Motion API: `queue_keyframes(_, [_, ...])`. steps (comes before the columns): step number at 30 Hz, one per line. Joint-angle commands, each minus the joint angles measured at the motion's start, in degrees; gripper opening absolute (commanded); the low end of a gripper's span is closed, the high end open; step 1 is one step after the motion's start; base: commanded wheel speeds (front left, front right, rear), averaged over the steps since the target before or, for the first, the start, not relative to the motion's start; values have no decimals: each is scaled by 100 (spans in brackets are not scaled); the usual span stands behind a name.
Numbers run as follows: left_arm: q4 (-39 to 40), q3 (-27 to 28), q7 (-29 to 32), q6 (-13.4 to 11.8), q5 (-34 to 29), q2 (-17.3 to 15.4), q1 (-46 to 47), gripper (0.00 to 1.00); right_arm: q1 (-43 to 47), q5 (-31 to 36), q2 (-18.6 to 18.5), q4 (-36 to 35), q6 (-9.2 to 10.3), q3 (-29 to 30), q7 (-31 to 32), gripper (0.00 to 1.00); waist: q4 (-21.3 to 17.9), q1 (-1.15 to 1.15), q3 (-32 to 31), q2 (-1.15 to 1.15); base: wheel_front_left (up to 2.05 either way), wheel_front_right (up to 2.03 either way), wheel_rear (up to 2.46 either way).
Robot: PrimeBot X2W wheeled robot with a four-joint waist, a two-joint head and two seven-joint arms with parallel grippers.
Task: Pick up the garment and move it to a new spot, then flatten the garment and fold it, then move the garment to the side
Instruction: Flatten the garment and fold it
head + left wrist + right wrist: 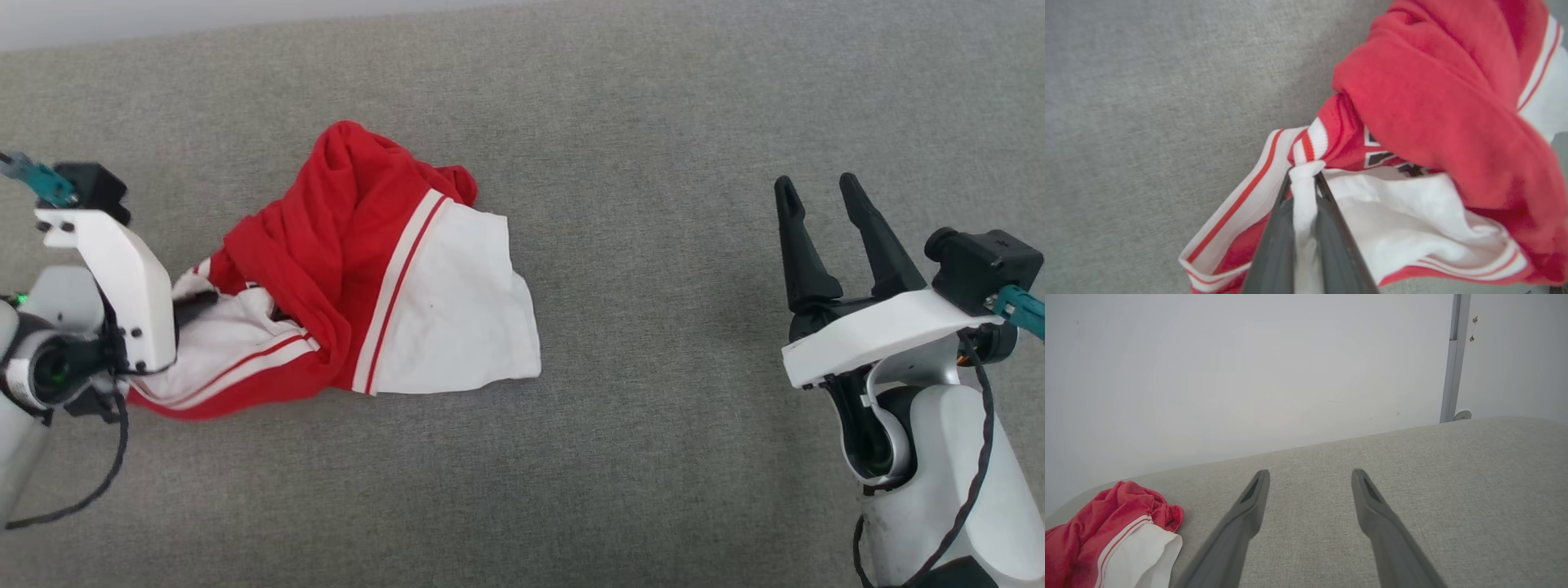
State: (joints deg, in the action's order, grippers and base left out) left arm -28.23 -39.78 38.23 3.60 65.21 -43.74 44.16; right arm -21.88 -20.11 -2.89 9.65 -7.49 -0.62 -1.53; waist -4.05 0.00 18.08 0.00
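The garment [367, 269], a red shirt with white sleeves and red-and-white striped trim, lies bunched on the grey cloth surface left of centre. My left gripper [1305, 173] is shut on a pinch of the garment's [1412, 122] white fabric at its left side. In the head view the left wrist [122, 278] covers that spot. My right gripper [820, 196] hovers open and empty far to the right, well apart from the shirt. The right wrist view shows the same open fingers [1249, 502] over bare cloth, with the garment [1118, 535] at the lower left.
The grey fabric surface [653, 449] spreads wide around the shirt. Its far edge meets a pale wall [1249, 375], where a grey vertical post [1453, 359] stands at the back right.
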Motion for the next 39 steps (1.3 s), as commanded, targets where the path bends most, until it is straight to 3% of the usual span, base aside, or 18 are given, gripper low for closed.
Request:
queue_keyframes(1, [42,63,17,-53,93,-45,104,0,-60,24,-2,-4,0,14,-17,100,22,0,-6,0,0,0,0])
queue_keyframes(7, [288,361,-68,-350,337,-136,11,0,5,47,-2,-24,0,60,32,100,99,0,-61,0,0,0,0])
queue_keyframes(15, [793,448,-270,-539,412,-320,-467,0,93,43,-2,-22,0,-43,159,100,218,0,-134,0,0,0,0])
queue_keyframes(16, [865,456,-409,-525,317,-335,-480,4,93,50,-2,-26,0,-62,171,100,238,0,-143,0,0,0,0])
queue_keyframes(17, [916,462,-555,-505,249,-341,-509,42,92,57,-2,-29,0,-92,191,100,260,0,-154,0,0,0,0])
queue_keyframes(18, [938,463,-704,-480,184,-340,-551,98,89,57,-3,-32,0,-127,217,100,283,0,-169,0,0,0,0])
queue_keyframes(24, [1042,540,-1415,-360,-57,-259,-706,100,101,111,-2,12,0,-385,415,100,459,0,-309,0,0,0,0])
queue_keyframes(27, [1199,612,-2108,-303,-298,-232,-863,100,103,151,-2,55,0,-530,625,100,631,0,-401,0,0,0,0])
queue_keyframes(33, [1417,738,-3166,-387,-672,-142,-1147,100,84,171,-2,133,0,-650,1027,100,921,0,-507,0,0,0,0])
queue_keyframes(39, [1692,885,-4392,-634,-1086,-19,-1625,100,9,217,-47,254,0,-856,1719,100,1303,0,-602,0,0,0,0])
